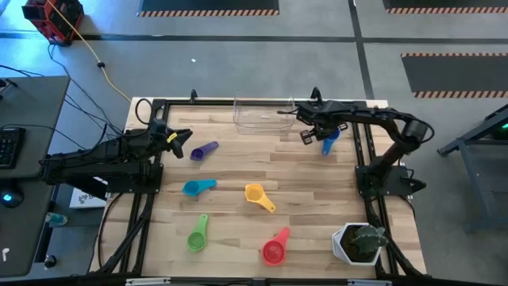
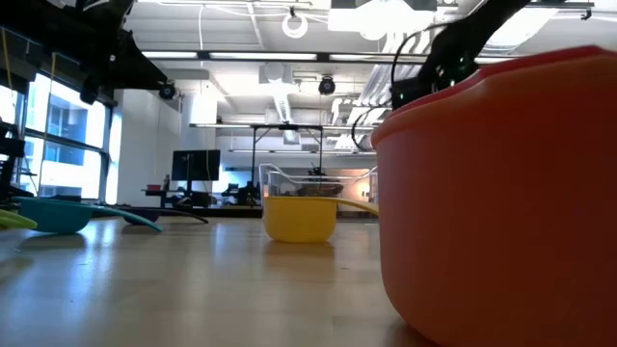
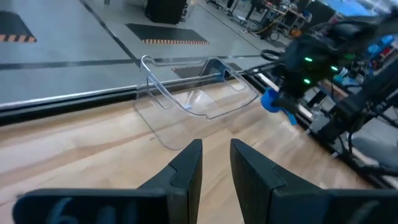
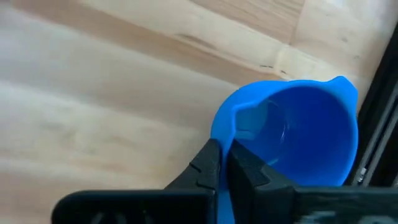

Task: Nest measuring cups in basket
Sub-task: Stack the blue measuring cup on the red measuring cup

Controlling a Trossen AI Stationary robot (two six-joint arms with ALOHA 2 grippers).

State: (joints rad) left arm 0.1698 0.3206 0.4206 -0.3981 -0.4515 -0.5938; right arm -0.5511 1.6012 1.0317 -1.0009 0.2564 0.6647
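My right gripper [image 1: 312, 132] is shut on the blue cup [image 4: 292, 134] near the table's far right, just right of the clear basket [image 1: 262, 115]. My left gripper [image 3: 216, 163] is open by a narrow gap and empty at the far left, next to the purple cup [image 1: 204, 150], and points toward the basket [image 3: 193, 102]. The light blue cup [image 1: 198, 187], yellow cup [image 1: 258, 195], green cup [image 1: 197, 234] and red cup [image 1: 275, 248] lie on the table. I see no separate orange cup. My right gripper pinches the blue cup's wall at the rim [image 4: 225, 132], one finger outside [image 4: 208, 163] and one inside the bowl [image 4: 252, 168]. The cup's open mouth faces the wrist camera, with the tabletop behind it. Whether it is clear of the table does not show.
A white pot with a green plant [image 1: 359, 242] stands at the near right corner. In the low view the red cup [image 2: 501, 193] fills the right side and hides what is behind it. The black frame rail [image 4: 379, 124] runs along the table's right edge beside the blue cup.
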